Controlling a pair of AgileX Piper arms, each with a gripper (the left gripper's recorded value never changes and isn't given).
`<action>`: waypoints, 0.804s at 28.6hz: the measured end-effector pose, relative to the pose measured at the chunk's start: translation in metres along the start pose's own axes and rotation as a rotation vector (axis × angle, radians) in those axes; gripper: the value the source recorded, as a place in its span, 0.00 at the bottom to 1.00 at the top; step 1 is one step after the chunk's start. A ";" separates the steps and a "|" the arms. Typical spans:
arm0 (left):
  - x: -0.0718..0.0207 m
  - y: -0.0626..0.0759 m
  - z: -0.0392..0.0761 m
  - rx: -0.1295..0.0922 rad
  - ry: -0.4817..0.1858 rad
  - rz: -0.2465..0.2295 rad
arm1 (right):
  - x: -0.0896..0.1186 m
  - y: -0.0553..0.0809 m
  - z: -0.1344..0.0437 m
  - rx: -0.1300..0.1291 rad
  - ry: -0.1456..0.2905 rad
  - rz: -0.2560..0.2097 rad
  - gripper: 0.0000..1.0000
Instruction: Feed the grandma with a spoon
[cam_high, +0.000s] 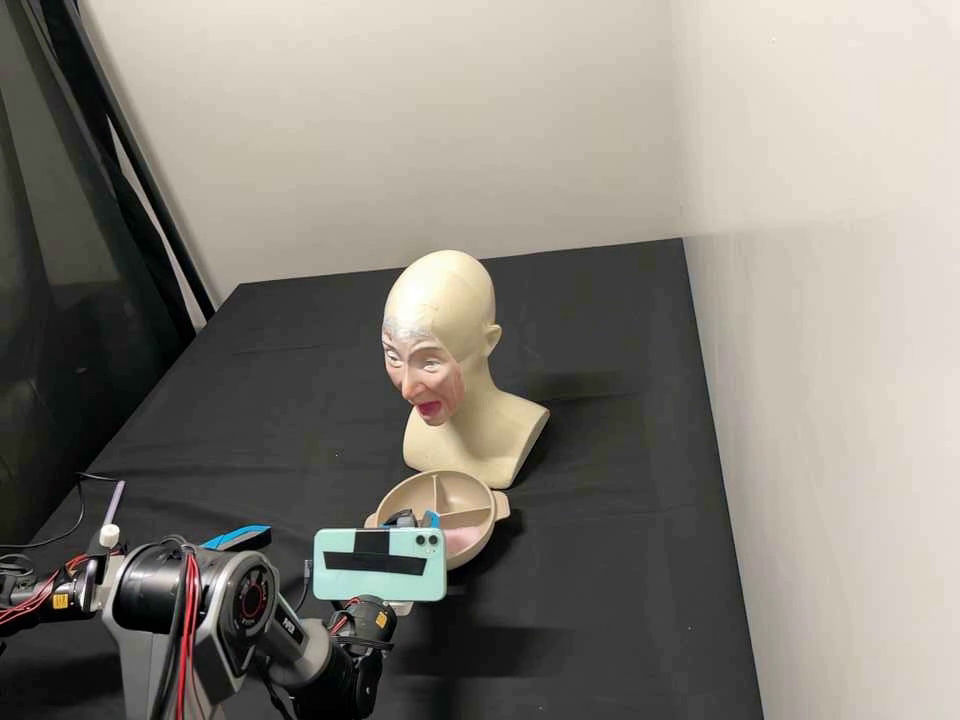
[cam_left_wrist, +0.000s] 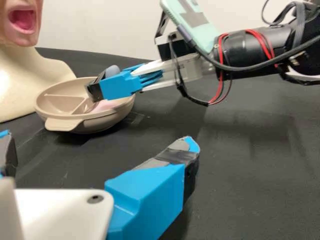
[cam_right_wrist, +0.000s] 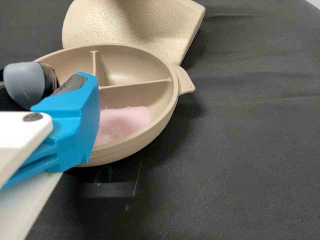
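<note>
The grandma mannequin head stands mid-bench with its mouth open. Just in front of it sits a beige divided bowl with pink food in one compartment. My right gripper hangs over the bowl's near rim, shut on a grey spoon whose rounded end sticks up above the fingers. The spoon's lower part is hidden inside the bowl. My left gripper rests low over the black bench to the left of the bowl, open, with nothing between its fingers.
A mint-green phone is mounted on the right arm's wrist and hides part of the bowl in the high view. A white wall borders the bench on the right. Cables trail at the front left.
</note>
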 end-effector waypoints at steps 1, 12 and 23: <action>0.0000 0.000 0.001 0.001 -0.002 -0.001 | 0.001 0.001 0.000 0.000 0.001 0.003 0.00; 0.0000 0.000 0.001 -0.001 -0.001 0.000 | 0.004 0.003 0.009 0.014 -0.048 0.007 0.00; 0.0005 -0.002 0.001 -0.001 0.000 -0.005 | 0.010 0.001 0.013 0.019 -0.059 0.007 0.00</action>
